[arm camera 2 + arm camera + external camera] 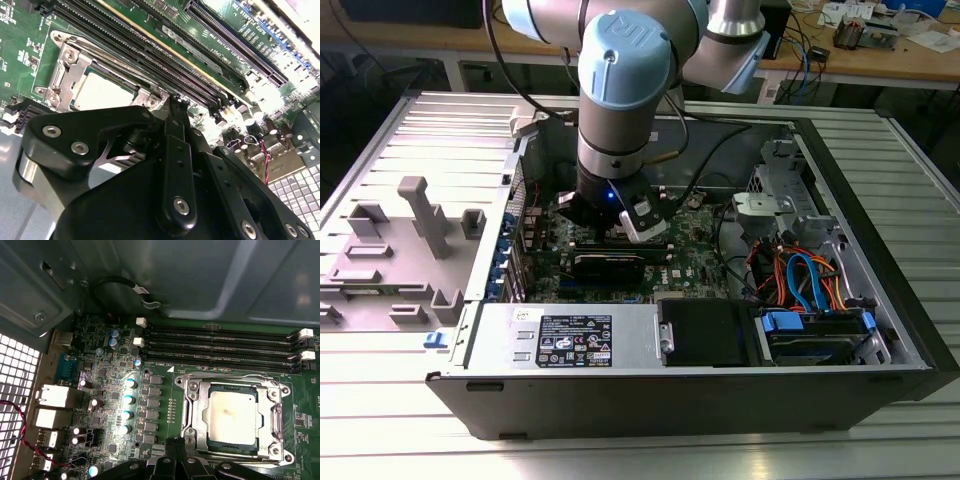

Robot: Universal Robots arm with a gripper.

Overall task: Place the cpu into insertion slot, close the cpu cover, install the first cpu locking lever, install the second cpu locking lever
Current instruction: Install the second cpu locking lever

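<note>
The cpu [232, 412] lies in the insertion slot [286, 458] on the green board, its dull silver top showing through the window of the cpu cover [225, 382]. The cover lies flat over it. Thin lever wires run along the socket's edges; I cannot tell how they are latched. My gripper [178, 443] is shut with nothing in it, its tip just off one corner of the socket. In the second wrist view the gripper [176, 102] points at the socket corner beside the cpu [102, 92] and cover [69, 75]. In the exterior view the gripper [620, 215] is down inside the open computer case.
Long black memory slots [220, 340] run beside the socket. Capacitors [127, 400], rear ports [55, 395] and a perforated case wall [15, 390] stand nearby. The case holds a power supply [590, 335] and a drive bay with cables [810, 280]. Grey fixtures [420, 215] stand at the exterior view's left.
</note>
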